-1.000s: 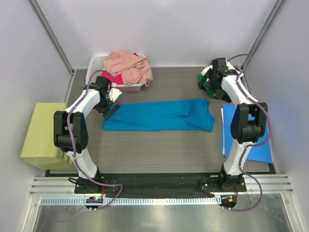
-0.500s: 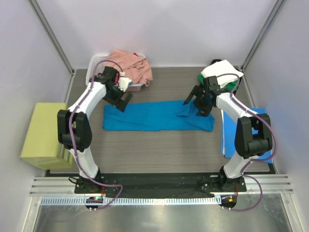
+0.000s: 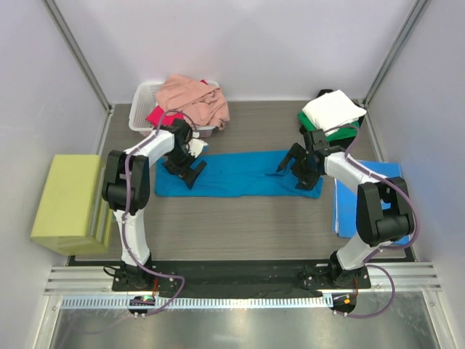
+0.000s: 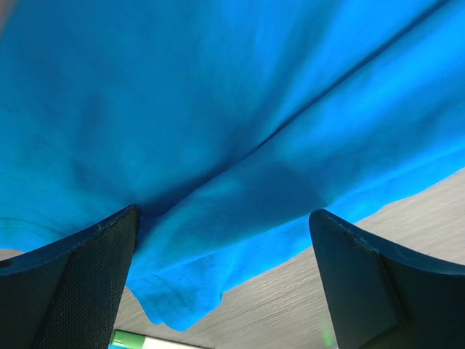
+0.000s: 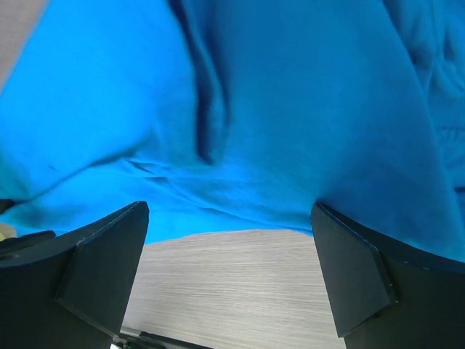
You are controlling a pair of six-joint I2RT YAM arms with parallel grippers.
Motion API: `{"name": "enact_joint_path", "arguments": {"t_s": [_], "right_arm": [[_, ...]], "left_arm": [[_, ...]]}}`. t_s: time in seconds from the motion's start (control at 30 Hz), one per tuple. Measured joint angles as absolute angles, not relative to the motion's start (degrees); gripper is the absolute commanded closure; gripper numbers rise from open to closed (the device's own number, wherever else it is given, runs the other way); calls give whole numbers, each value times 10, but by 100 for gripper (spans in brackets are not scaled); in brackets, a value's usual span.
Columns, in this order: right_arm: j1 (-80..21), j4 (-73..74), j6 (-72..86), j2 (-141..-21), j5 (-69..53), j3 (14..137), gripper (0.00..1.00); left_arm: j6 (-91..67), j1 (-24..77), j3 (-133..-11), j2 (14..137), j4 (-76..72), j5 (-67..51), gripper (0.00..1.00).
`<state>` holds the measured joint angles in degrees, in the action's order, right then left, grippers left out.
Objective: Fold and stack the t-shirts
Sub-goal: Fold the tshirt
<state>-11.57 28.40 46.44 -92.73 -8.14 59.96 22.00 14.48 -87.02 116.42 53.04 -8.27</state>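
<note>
A teal-blue t-shirt [image 3: 240, 174], folded into a long strip, lies across the middle of the table. My left gripper [image 3: 185, 169] hangs open low over its left end, and the near hem [image 4: 167, 291] shows between the fingers [image 4: 87, 283]. My right gripper [image 3: 296, 173] stands open over the right end, its jaws straddling the shirt's near edge [image 5: 240, 211] and bare table. Neither holds cloth. A salmon pink shirt [image 3: 192, 98] and a magenta-red one [image 3: 161, 116] sit heaped in the basket. A folded white shirt [image 3: 333, 109] rests on a green one [image 3: 320, 127] at back right.
The white basket [image 3: 142, 102] stands at back left. A yellow-green block [image 3: 65, 200] sits off the table's left edge. A flat blue sheet [image 3: 381, 211] lies at the right, under the right arm. Metal frame posts rise at both back corners.
The right arm swung from the back-right stack down to the blue shirt's right end, uncovering the white shirt. The left arm came down from beside the basket onto the shirt's left part.
</note>
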Motion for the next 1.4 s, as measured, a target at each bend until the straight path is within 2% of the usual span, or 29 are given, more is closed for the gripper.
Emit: {"name": "enact_joint_path", "arguments": {"t_s": [0.3,0.73,1.03,1.4], "right_arm": [[-117,283,452,-976,-81,604,0],[-110,319,419,-1096,-79,746,0],[-109,353,403,-1205,-89,907,0],[-108,385,396,-1252,-90,983,0]], "left_arm": [[241,146,-809,1139,506,-41,0],[243,145,-747,1100,496,-24,0],[245,145,-747,1097,512,-36,0],[251,187,-754,1094,566,-88,0]]}}
